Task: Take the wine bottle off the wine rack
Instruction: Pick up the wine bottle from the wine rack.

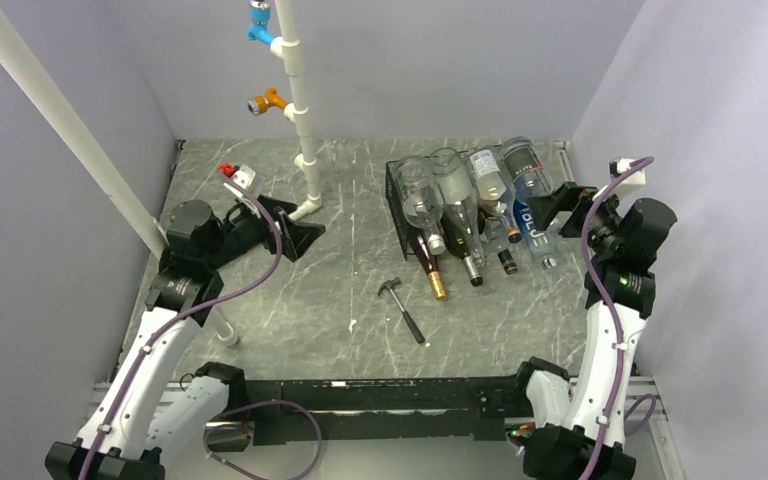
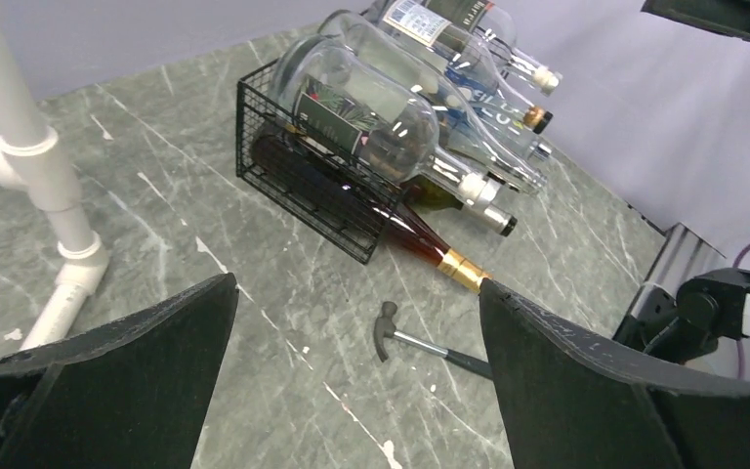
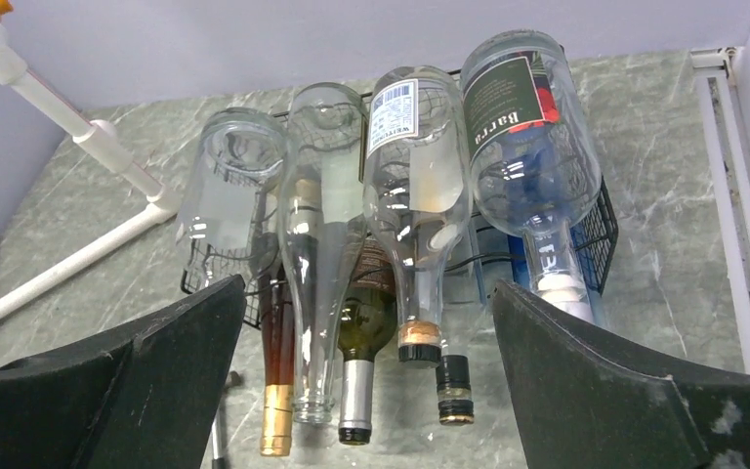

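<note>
The black wine rack (image 1: 397, 205) sits on the grey counter (image 1: 350, 290), a bit right of the middle in the top view. Four clear bottles (image 3: 420, 166) lie side by side on its top row. All their necks point to the bottom of the frame.

Under them, in the low row, lies the dark wine bottle (image 3: 275, 371). It is at the left end of the rack. Its long neck and gold top stick out past the rack's front. Next to it lies a green wine bottle (image 3: 361, 327) with a silver top. Then comes a small black cap (image 3: 454, 386). The bottle it belongs to is hidden. A bottle with white letters (image 1: 532, 225) on blue lies at the right end.

A little hammer (image 1: 402, 308) lies on the counter near the gold top but not touching it. A white pipe stand (image 1: 300, 100) rises at the upper left of the rack, with blue and orange bits up high.

The left fingers (image 1: 298, 228) are at the middle left of the top view, well apart from the rack. In the left wrist view they are spread wide with nothing between them.

The right fingers (image 1: 560, 200) are just beside the right end of the rack. They are spread wide too and hold nothing. I cannot tell if they touch the rack.
</note>
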`<state>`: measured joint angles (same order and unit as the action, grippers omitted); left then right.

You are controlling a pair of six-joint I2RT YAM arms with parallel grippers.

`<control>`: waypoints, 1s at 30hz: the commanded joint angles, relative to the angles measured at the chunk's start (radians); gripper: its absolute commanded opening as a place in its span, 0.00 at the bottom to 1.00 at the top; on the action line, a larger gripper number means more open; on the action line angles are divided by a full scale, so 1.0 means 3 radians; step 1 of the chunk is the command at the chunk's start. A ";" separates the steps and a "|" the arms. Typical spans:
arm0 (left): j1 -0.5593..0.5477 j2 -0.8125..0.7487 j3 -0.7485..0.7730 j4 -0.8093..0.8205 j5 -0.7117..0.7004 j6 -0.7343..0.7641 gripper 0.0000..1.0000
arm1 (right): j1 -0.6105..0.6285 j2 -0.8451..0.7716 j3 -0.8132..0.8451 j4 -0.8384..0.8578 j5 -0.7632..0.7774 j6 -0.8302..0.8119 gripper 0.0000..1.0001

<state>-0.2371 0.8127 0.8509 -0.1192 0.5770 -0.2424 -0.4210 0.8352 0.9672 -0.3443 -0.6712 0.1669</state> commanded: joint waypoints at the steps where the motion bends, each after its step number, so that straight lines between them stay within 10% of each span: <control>1: -0.0012 0.0090 -0.0021 0.0228 0.0305 -0.0166 0.99 | -0.0051 -0.0073 -0.0107 0.0218 -0.0034 0.0129 1.00; 19: -0.0035 0.0284 -0.0004 0.0147 0.0435 -0.0188 0.99 | -0.0076 -0.0145 -0.0652 0.0562 -0.1060 -0.0570 1.00; 30: -0.0251 0.0408 0.0021 -0.0003 0.0199 -0.0008 0.99 | 0.0261 0.0110 -0.0411 -0.0377 -0.1389 -0.1791 1.00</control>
<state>-0.2897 0.9195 0.8474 -0.1226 0.6556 -0.2741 -0.3622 0.8860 0.7879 -0.3683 -1.0470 -0.2157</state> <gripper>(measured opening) 0.992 0.994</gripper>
